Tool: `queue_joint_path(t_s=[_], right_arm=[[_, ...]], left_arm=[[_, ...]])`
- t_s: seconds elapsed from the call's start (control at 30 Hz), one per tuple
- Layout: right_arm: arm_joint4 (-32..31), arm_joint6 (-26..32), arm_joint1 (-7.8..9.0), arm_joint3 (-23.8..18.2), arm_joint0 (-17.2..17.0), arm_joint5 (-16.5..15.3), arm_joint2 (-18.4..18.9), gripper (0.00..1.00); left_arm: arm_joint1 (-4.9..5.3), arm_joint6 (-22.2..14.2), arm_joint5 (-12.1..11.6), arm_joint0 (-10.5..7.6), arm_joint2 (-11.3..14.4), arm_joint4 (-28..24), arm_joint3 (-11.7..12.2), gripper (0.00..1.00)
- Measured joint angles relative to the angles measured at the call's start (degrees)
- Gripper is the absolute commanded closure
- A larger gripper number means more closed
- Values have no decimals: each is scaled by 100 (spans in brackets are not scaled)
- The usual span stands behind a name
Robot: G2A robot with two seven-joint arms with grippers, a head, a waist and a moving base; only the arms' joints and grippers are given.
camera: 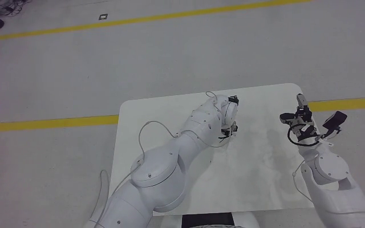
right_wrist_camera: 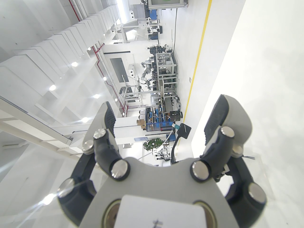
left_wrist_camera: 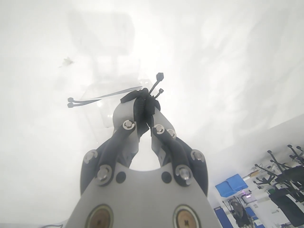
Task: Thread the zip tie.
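The left gripper point(left_wrist_camera: 144, 96) is clenched on a thin black plastic zip tie point(left_wrist_camera: 156, 84) over the white tabletop point(left_wrist_camera: 213, 48). Two more black ties point(left_wrist_camera: 70, 99) lie nearby. The right gripper point(right_wrist_camera: 165, 102) is spread open, holding nothing.

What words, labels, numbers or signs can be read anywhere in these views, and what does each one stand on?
No text can be read with confidence.
White label on the base of the right gripper: a dark mark cut off at the picture's edge, unreadable.
Square floor marker beside the yellow line: too small to read.
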Motion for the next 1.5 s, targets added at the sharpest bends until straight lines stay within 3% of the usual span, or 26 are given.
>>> queue_joint_path(t_s=[0.37, 0.67, 0.87, 1.13, 1.23, 1.37, 1.47, 1.5], right_arm=[[0, 0, 0, 0, 0, 0, 0, 0], [0, 0, 0, 0, 0, 0, 0, 0], [0, 0, 0, 0, 0, 0, 0, 0], [0, 0, 0, 0, 0, 0, 0, 0], [0, 0, 0, 0, 0, 0, 0, 0], [0, 0, 0, 0, 0, 0, 0, 0], [0, 0, 0, 0, 0, 0, 0, 0], [0, 0, 0, 0, 0, 0, 0, 0]], left_arm=[[14, 109, -34, 52, -9, -16, -1, 100], [168, 501, -204, 8, -139, -174, -65, 100], [341, 845, -333, -24, -281, -323, -156, 100], [746, 1307, -1047, 38, -600, -662, -384, 100], [925, 1429, -1168, 107, -673, -640, -655, 100], [1217, 1500, -1096, 277, -836, -650, -1174, 100], [1515, 1576, -1039, 494, -1013, -575, -1785, 100], [1660, 1599, -1017, 611, -1112, -526, -2105, 100]])
